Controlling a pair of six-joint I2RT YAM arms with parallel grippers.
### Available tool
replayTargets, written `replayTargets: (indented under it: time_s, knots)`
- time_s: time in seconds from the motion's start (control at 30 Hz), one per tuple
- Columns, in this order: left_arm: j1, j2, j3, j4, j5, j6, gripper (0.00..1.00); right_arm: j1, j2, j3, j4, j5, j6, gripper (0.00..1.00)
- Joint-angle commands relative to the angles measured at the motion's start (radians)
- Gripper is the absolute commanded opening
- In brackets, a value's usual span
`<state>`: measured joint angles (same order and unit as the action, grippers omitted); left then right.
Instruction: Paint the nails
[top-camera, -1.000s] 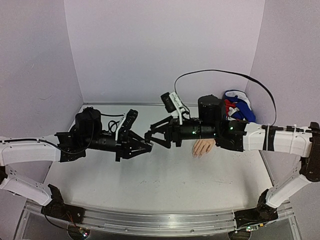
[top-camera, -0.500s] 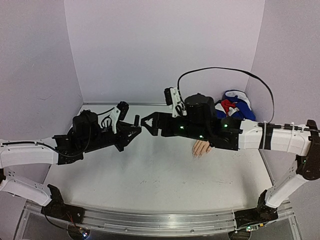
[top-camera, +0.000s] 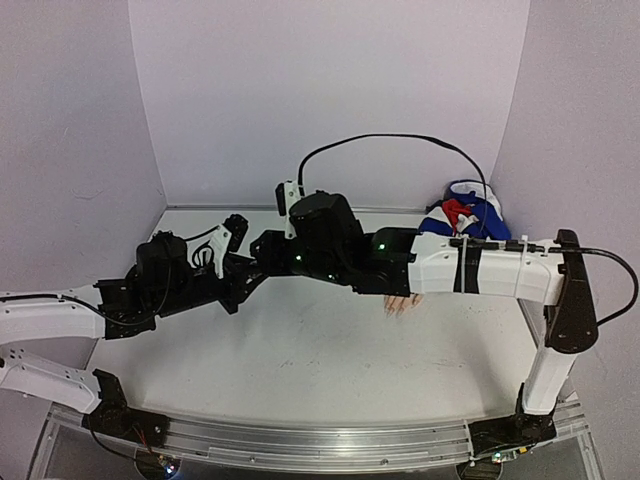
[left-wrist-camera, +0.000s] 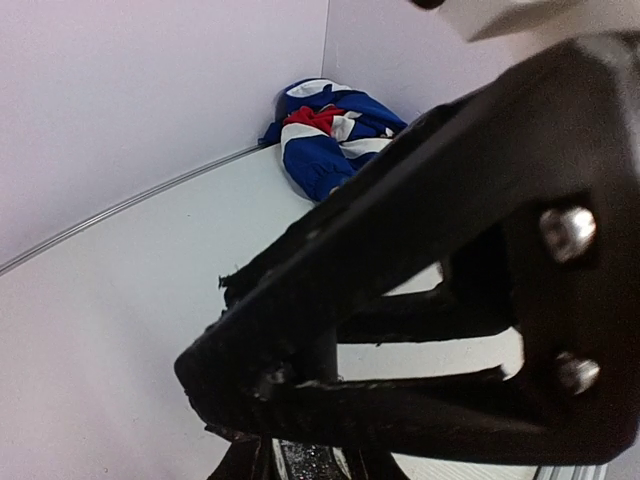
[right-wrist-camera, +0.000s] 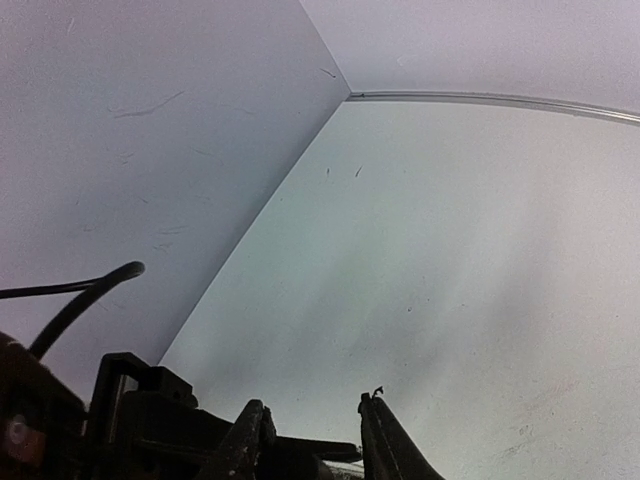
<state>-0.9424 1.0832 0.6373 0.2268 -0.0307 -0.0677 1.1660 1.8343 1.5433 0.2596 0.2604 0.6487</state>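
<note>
Pale skin-coloured plastic is nearly all that shows of the mannequin hand (top-camera: 403, 303). The right arm (top-camera: 480, 268) passes over it in the overhead view, so only the fingertips stick out beneath, on the white table (top-camera: 320, 360) right of centre. The nails (top-camera: 398, 311) are too small to make out. The fingers blur together, so their number cannot be told. The blue, white and red sleeve (top-camera: 468, 215) is bunched in the far right corner, and its join to the hand is hidden behind the arm.

The two grippers meet in one black mass left of centre, and from above it is hard to read where one ends and the other begins. The left gripper (left-wrist-camera: 225, 385) has its fingers apart at the tips. Something dark and glinting sits cut off at the bottom edge of its wrist view, and I cannot tell whether it is held. The right gripper (right-wrist-camera: 315, 428) has its fingertips apart, with bare table showing between them; the frame cuts off their lower parts.

Counted: two arms, two grippers, one mannequin hand, one sleeve, and one black cable (top-camera: 400, 138) arching above the right arm.
</note>
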Motion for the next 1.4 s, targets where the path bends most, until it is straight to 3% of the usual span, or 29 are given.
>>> replayTargets:
  time_s: [0.0, 0.07, 0.17, 0.27, 0.33, 0.37, 0.4, 0.43, 0.5, 0.63, 0.73, 0.8, 0.9, 1.0, 1.27, 1.37]
  knots:
    - [-0.004, -0.049, 0.001, 0.047, -0.014, 0.008, 0.0, 0.007, 0.035, 0.064, -0.02, 0.04, 0.015, 0.31]
    - [-0.004, -0.059, -0.005, 0.045, -0.009, 0.004, 0.0, 0.006, 0.043, 0.058, -0.015, 0.042, 0.024, 0.23]
    - [-0.004, -0.079, -0.013, 0.044, 0.021, -0.002, 0.0, 0.006, 0.029, 0.031, 0.006, 0.032, 0.021, 0.0]
    - [-0.002, -0.109, -0.026, 0.045, 0.146, -0.008, 0.0, 0.004, -0.029, -0.059, 0.108, -0.03, -0.059, 0.0]
    - [0.007, -0.121, -0.02, 0.05, 0.417, 0.022, 0.0, -0.026, -0.077, -0.14, 0.258, -0.308, -0.211, 0.0]
    - [0.017, -0.115, -0.008, 0.049, 0.627, 0.043, 0.0, -0.05, -0.09, -0.168, 0.331, -0.687, -0.283, 0.0]
    - [0.021, -0.106, 0.006, 0.049, 0.85, 0.06, 0.0, -0.059, -0.099, -0.19, 0.385, -0.948, -0.357, 0.0]
    - [0.022, -0.091, 0.025, 0.055, 1.009, 0.063, 0.0, -0.06, -0.116, -0.215, 0.424, -1.11, -0.411, 0.0]
    - [0.021, -0.054, 0.054, 0.067, 1.091, 0.018, 0.0, -0.067, -0.146, -0.246, 0.449, -1.145, -0.427, 0.0]
    - [0.021, -0.081, -0.014, 0.069, 0.777, 0.096, 0.0, -0.107, -0.18, -0.277, 0.394, -1.084, -0.464, 0.0]
    - [0.02, -0.119, -0.047, 0.069, 0.51, 0.132, 0.0, -0.11, -0.195, -0.288, 0.386, -0.91, -0.417, 0.01]
    - [0.021, -0.151, -0.065, 0.069, 0.344, 0.134, 0.0, -0.111, -0.205, -0.289, 0.36, -0.747, -0.379, 0.18]
    - [0.021, -0.183, -0.086, 0.067, 0.087, 0.12, 0.0, -0.111, -0.216, -0.271, 0.286, -0.497, -0.29, 0.65]
    - [0.021, -0.212, -0.101, 0.052, -0.064, 0.115, 0.0, -0.104, -0.199, -0.233, 0.236, -0.365, -0.192, 0.78]
    - [0.021, -0.195, -0.088, 0.003, -0.108, 0.088, 0.0, -0.012, -0.054, -0.02, 0.07, -0.141, -0.115, 0.78]
    - [0.02, -0.17, -0.081, 0.0, -0.111, 0.078, 0.0, 0.002, -0.016, 0.021, 0.063, -0.08, -0.09, 0.71]
